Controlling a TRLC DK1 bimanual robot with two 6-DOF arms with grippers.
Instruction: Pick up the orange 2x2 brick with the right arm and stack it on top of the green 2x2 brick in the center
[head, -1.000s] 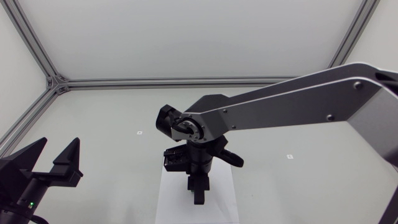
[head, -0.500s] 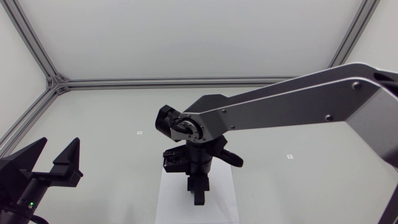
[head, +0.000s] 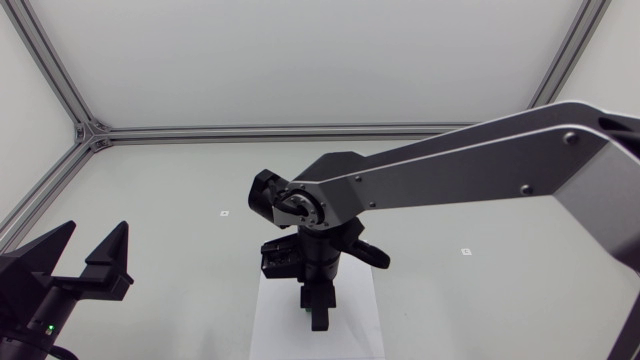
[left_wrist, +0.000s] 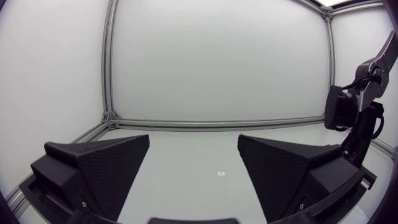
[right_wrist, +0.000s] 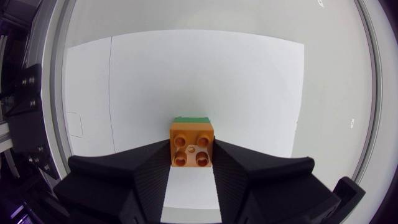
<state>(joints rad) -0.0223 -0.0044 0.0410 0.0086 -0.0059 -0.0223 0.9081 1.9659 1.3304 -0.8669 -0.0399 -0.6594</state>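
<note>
**A:** While the orange 2x2 brick (right_wrist: 191, 147) is pinched between the fingers (right_wrist: 149, 177) of the right gripper (head: 318, 310), where does it sit relative to the target?

**B:** Studs up, held squarely from two sides. A thin green edge, the green 2x2 brick (right_wrist: 190, 119), shows just past the orange one, ahead of the fingers. So orange is directly over green, nearly aligned. I can't tell whether it's seated or a little above.

**A:** Why that grip?

**B:** My reading is that side contact leaves the underside free to meet the green studs, and the vertical wrist lets it press straight down.

**A:** Surroundings?

**B:** Both bricks are over a white sheet (right_wrist: 249, 93) at the centre-near part of the tabletop (head: 180, 190), probably there to mark the stacking spot. The right arm (head: 480, 165) comes in from the right and reaches to the middle. In the head view its wrist hides the bricks.

**A:** Left side?

**B:** The left gripper (left_wrist: 194, 140) is parked near-left, well apart from the bricks. Its fingers are spread wide with nothing between them, which fits a right-arm-only task.

**A:** Step in hand?

**B:** Judged as placement. Release comes only once the studs lock; a small offset could leave orange tilted.
</note>
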